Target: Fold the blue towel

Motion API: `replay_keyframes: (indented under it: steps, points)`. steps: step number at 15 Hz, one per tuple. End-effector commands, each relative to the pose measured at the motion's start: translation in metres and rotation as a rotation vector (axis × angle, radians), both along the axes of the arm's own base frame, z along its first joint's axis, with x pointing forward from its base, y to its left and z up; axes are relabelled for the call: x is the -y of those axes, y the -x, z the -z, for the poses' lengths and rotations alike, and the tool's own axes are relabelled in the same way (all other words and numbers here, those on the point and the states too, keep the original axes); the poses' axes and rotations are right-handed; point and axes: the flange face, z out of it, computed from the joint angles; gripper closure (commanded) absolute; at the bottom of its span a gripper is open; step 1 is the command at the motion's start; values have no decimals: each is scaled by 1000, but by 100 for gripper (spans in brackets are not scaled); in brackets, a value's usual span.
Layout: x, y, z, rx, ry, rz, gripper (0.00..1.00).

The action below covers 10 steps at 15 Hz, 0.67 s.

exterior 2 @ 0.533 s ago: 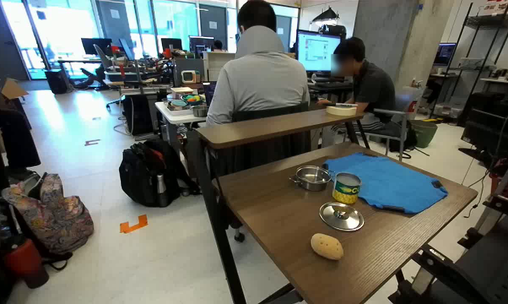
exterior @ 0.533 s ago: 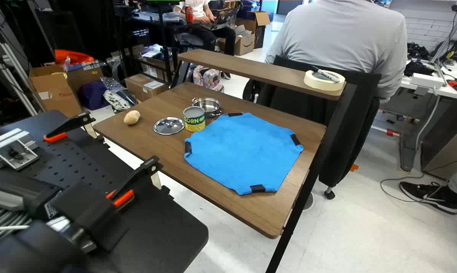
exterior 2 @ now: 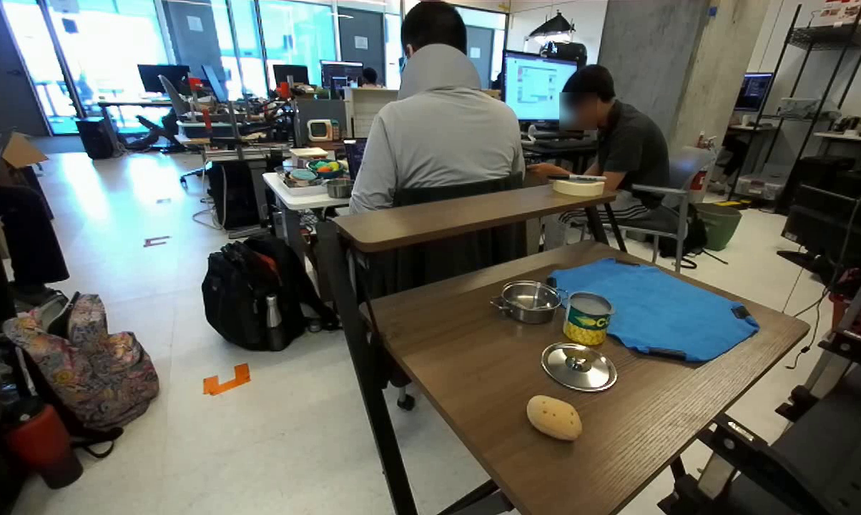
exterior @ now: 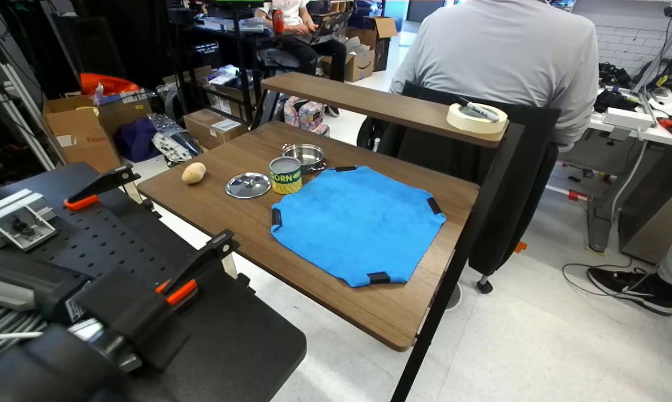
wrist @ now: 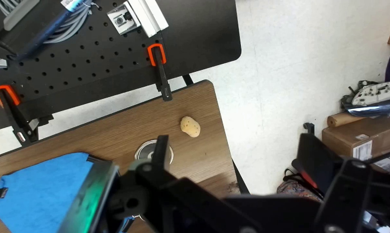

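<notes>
We see the towel (exterior: 358, 226) spread flat on the bench (exterior: 246, 151) in an exterior view, 4 black tabs (exterior: 379, 277) at its edges. Reading 12 as straight up there, we find the can (exterior: 286, 177) just beside the towel at 10 o'clock, the pot (exterior: 313, 162) at 11, and the lid (exterior: 248, 185) and potato (exterior: 193, 173) farther out towards 10. In the wrist view the jaws stand wide apart, and we have the towel at 8 o'clock, partly hidden.
</notes>
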Motion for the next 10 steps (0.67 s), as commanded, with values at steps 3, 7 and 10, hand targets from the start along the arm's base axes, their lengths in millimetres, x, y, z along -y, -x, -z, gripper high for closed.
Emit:
replay_keyframes:
  steps: [3,7,10]
  points:
    - [0,0,-1,-1,0,0,0]
    - [5,-15,-8,74,-34,68,0]
    - [20,-50,-15,144,-49,145,0]
